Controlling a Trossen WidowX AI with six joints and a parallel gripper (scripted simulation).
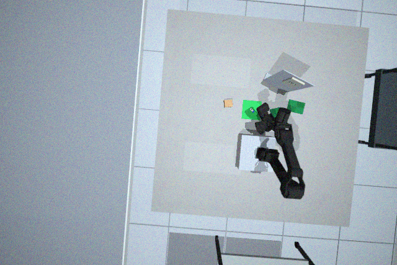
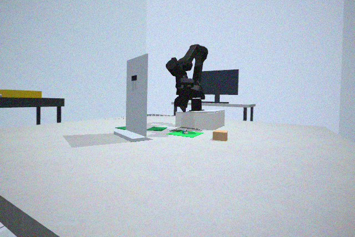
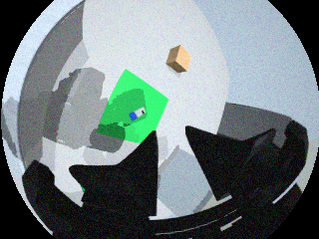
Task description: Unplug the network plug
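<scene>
The small blue and white plug (image 1: 252, 110) (image 2: 184, 132) (image 3: 135, 115) lies on the table inside the green marked square (image 1: 247, 104) (image 2: 195, 134) (image 3: 135, 91). My gripper (image 1: 262, 108) (image 2: 180, 106) (image 3: 170, 131) hangs well above the square, just beside the plug as seen from overhead. Its fingers are apart with nothing between them and touch nothing. The grey upright panel (image 1: 276, 79) (image 2: 137, 96) stands apart from the arm, and its dark socket (image 2: 133, 77) shows no plug.
A second green patch (image 1: 296, 106) (image 2: 156, 128) lies near the panel's foot. A tan block (image 1: 228, 103) (image 2: 219, 135) (image 3: 178, 59) sits beyond the square. The arm's white base box (image 1: 251, 156) (image 2: 200, 119) is close behind the square.
</scene>
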